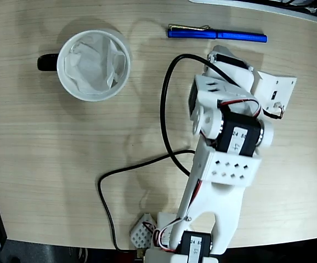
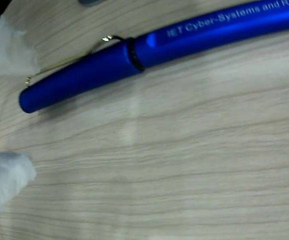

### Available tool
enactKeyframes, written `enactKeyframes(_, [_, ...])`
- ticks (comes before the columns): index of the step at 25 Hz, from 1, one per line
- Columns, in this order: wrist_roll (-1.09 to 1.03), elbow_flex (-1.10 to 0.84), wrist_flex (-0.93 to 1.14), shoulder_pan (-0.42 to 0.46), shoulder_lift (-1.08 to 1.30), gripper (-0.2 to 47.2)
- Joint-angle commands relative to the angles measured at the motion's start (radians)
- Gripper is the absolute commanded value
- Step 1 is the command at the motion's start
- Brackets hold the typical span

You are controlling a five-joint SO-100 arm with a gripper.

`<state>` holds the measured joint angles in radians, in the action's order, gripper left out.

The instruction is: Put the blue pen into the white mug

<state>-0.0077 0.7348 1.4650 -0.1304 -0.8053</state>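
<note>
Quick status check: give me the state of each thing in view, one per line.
blue pen: lying flat on the table, cap on, clip end toward the mug, not gripped.
white mug: upright, crumpled white paper inside, no pen in it, handle pointing left in the fixed view.
claw: beside the pen, holding nothing; the fingers show only as blurred white tips, part open.
black cable: slack, looping across the table.

White plastic arm, black servos with labels, perforated bracket, black cable, red-white wires
</note>
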Motion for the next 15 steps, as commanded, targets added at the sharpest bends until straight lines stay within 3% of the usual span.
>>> enactKeyframes(1, [-0.009,-0.101,0.008,0.003,0.014,11.8])
enactKeyframes(15, [0.064,-0.319,0.032,0.08,0.181,12.1])
